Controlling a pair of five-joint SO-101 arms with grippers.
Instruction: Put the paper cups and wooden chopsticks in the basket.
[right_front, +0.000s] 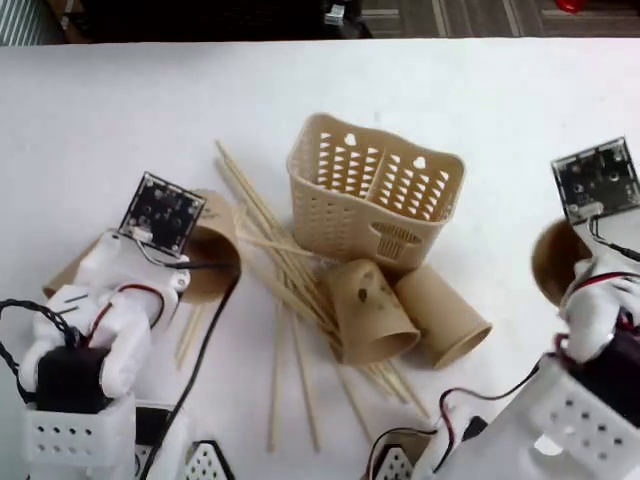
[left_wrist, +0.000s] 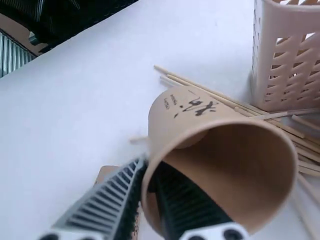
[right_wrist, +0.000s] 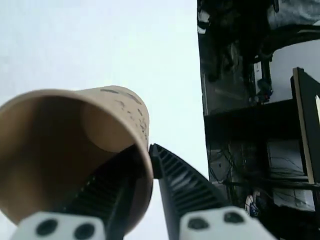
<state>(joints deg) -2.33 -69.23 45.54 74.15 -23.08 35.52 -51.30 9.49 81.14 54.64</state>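
Your white table (right_front: 450, 100) carries everything. The basket (right_front: 330, 225) stands upright mid-table, and two paper cups (right_front: 370, 310) lie on their sides just in front of it, side by side, on top of some of the sticks. Your left gripper (left_wrist: 150, 169) is pinching the rim of a third cup (left_wrist: 220, 160), one finger inside and one outside, left of the basket. Your right gripper (right_wrist: 145, 150) clamps a fourth cup (right_wrist: 65, 145) the same way, far right and well apart from the basket. Wooden chopsticks (right_front: 290, 290) lie scattered on the table along the basket's left and front.
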